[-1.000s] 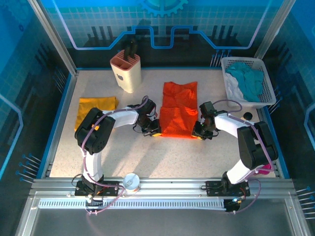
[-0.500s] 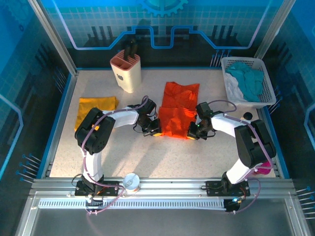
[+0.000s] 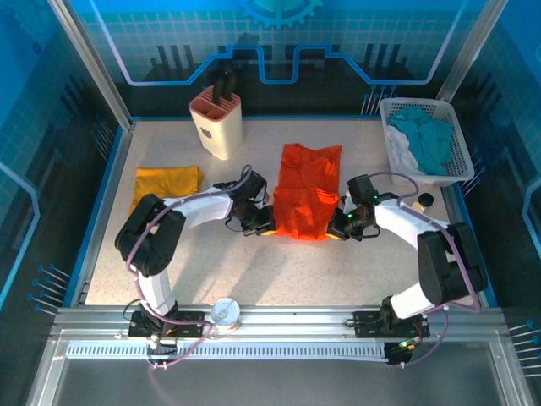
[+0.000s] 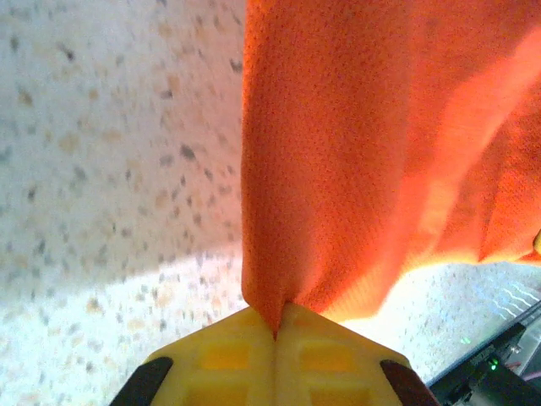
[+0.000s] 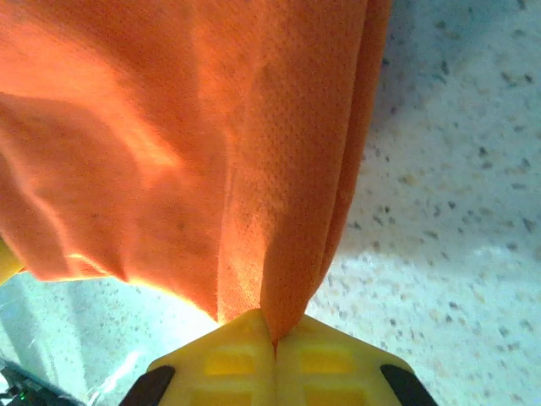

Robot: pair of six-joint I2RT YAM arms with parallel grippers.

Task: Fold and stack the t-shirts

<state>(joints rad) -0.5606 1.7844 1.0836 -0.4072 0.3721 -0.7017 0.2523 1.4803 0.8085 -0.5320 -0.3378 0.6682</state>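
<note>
An orange-red t-shirt (image 3: 308, 190) lies partly folded in the middle of the table. My left gripper (image 3: 267, 227) is shut on its near left corner, and my right gripper (image 3: 338, 230) is shut on its near right corner. Both corners are lifted off the table. In the left wrist view the orange cloth (image 4: 372, 152) runs down into the closed yellow fingers (image 4: 228, 355). The right wrist view shows the same cloth (image 5: 211, 152) pinched between closed yellow fingers (image 5: 325, 359). A folded mustard-yellow t-shirt (image 3: 164, 185) lies flat at the far left.
A cream knife block (image 3: 217, 120) stands at the back, left of the orange shirt. A white basket (image 3: 455, 139) with teal and white cloths sits at the back right. A small black object (image 3: 425, 200) lies near the basket. A white cup (image 3: 226, 314) rests on the front rail.
Both grippers closed on the orange shirt's near corners and lifted them. The near edge of the shirt has bunched inward and risen off the table.
</note>
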